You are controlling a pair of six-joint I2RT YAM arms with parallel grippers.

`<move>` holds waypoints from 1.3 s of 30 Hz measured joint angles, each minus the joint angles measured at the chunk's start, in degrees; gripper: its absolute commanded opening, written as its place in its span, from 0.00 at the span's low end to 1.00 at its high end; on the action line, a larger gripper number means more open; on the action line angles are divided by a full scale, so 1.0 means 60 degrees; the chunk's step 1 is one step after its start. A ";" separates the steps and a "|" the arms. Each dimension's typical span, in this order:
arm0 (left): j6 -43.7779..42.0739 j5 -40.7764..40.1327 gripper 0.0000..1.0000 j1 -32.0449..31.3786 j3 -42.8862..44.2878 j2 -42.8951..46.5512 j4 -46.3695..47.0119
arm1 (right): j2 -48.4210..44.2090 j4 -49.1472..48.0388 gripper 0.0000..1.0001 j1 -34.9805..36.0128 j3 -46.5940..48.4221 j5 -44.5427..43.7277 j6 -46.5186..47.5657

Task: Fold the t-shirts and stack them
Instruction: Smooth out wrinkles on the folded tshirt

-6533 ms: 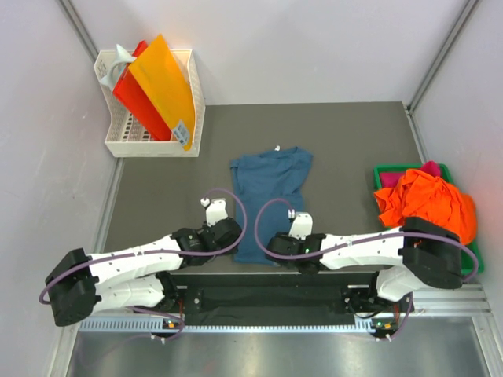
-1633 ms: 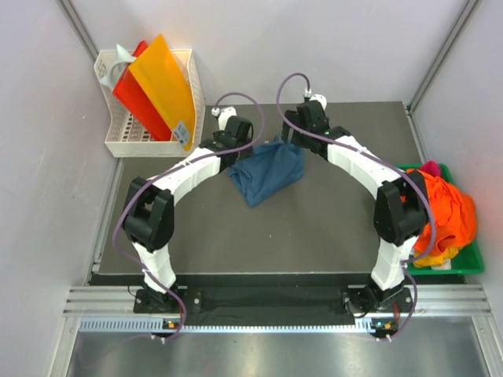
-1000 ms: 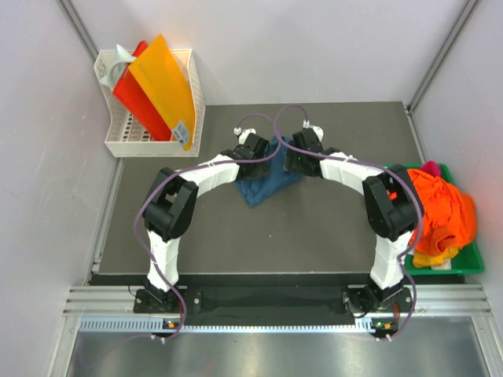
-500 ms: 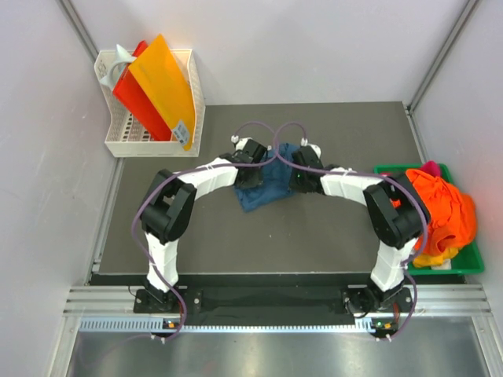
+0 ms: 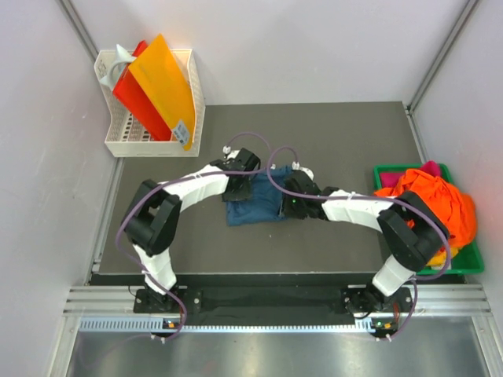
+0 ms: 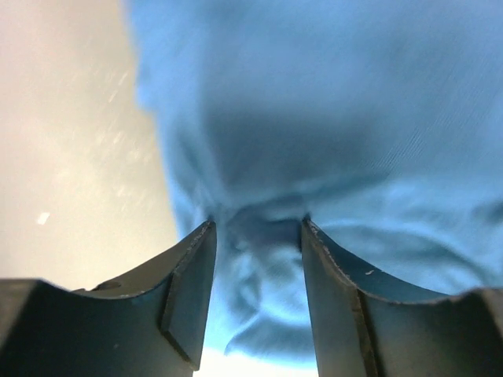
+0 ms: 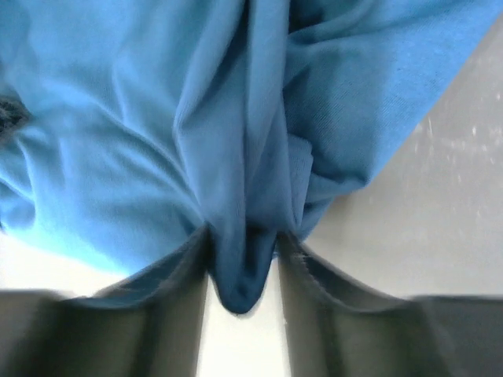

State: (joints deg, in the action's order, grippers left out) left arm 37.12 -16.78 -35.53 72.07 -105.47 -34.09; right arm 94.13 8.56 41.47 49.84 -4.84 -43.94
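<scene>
The blue shirt point(image 5: 255, 208) lies mid-tabletop point(image 5: 346, 141). My left pincer point(image 6: 258, 229), at its 11 o'clock edge, and my right pincer point(image 7: 242, 239), at 3 o'clock, are each part-closed on a bunched fold. I worry those pinches hold several layers, so dragging or releasing unevenly could skew or rumple the fold.

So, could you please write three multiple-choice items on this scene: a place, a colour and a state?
1. Where is the orange t-shirt? A white basket B green tray C table
2. Colour of the t-shirt between the arms? A blue B yellow C pink
3. The left gripper is: A open, empty B shut on cloth C unseen
B, it heaps in the tray; A, both wrist views show blue; B, cloth bunches between its fingers.
</scene>
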 measured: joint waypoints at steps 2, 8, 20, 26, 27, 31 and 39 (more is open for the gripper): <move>-0.0007 0.0000 0.60 -0.0007 -0.0386 0.0546 -0.0025 | -0.0284 0.0437 0.72 0.0102 0.0036 -0.0025 0.0109; -0.0033 0.0124 0.58 -0.0007 -0.0627 0.2779 0.0372 | -0.0681 0.1971 0.78 0.0087 0.2350 -0.0765 0.1249; 0.0790 0.1348 0.50 -0.0055 -0.2790 0.3257 0.3359 | 0.0586 0.1140 0.00 -0.0240 0.4098 0.0076 0.2222; 0.1231 0.1876 0.49 -0.0204 -0.3249 0.2175 0.3810 | 0.2685 0.1239 0.00 -0.0444 0.4346 0.0572 0.2098; 0.1271 0.1920 0.49 -0.0244 -0.3249 0.2076 0.3880 | 0.2896 0.1249 0.00 -0.0506 0.4422 0.0619 0.2051; 0.1362 0.1974 0.48 -0.0364 -0.3268 0.1974 0.3982 | 0.3344 0.1242 0.00 -0.0903 0.4863 0.0769 0.1869; 0.1370 0.1894 0.47 -0.0550 -0.3289 0.1974 0.3832 | 0.3432 0.1140 0.00 -0.2106 0.5508 0.0892 0.1530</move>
State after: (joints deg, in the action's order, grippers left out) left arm 45.34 -5.41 -38.83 52.34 -93.62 -11.09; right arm 114.72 15.40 28.84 82.89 0.51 -34.76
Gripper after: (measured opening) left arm 0.479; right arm 0.004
